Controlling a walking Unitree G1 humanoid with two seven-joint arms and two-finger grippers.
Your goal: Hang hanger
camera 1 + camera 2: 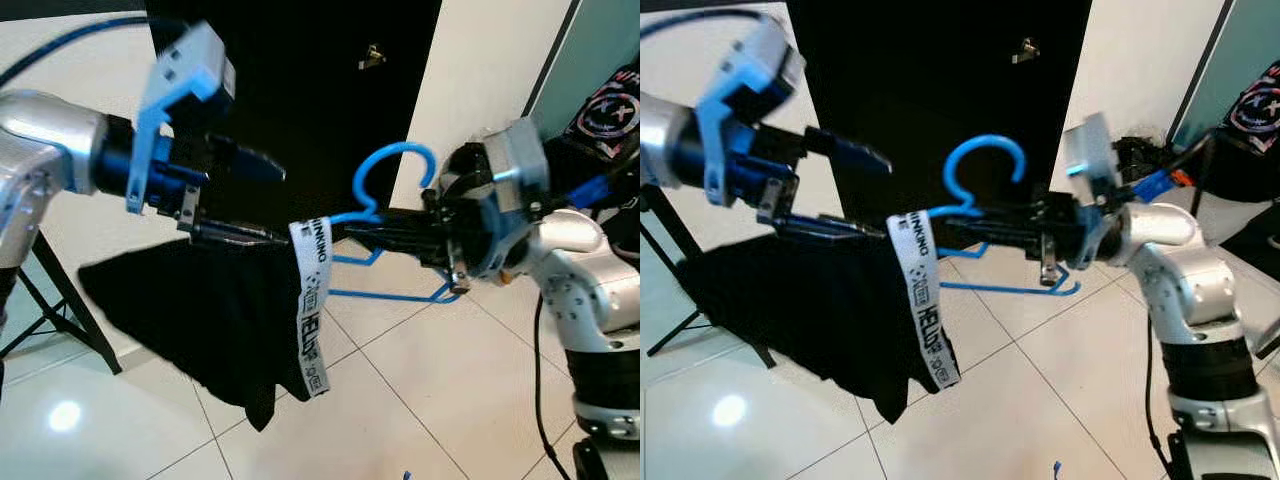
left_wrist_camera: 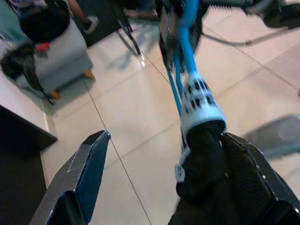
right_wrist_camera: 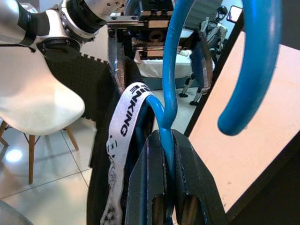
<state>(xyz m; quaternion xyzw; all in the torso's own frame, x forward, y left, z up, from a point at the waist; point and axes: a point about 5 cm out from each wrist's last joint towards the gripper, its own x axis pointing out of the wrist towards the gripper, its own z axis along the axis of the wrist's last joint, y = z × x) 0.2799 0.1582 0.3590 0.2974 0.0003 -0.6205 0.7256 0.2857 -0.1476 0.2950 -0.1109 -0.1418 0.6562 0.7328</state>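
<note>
A blue plastic hanger (image 1: 392,161) is held in mid-air in front of me, hook upward. My right gripper (image 1: 350,228) is shut on its neck, the fingers (image 3: 149,178) clamped on the blue stem just below the hook. A black garment (image 1: 200,300) with a white lettered waistband (image 1: 312,300) is draped on the hanger's left end and hangs down. My left gripper (image 1: 258,198) stands open at that end. Its lower finger (image 1: 235,234) lies along the top of the cloth and the upper finger (image 1: 248,160) is clear above it. In the left wrist view the garment (image 2: 206,159) rests against one finger (image 2: 253,173).
A black door (image 1: 300,80) with a metal handle (image 1: 372,57) stands right behind the hanger. A black stand's legs (image 1: 65,305) are at the left on the tiled floor (image 1: 420,400). A dark bag (image 1: 608,108) sits at the right. A white chair (image 3: 37,108) stands nearby.
</note>
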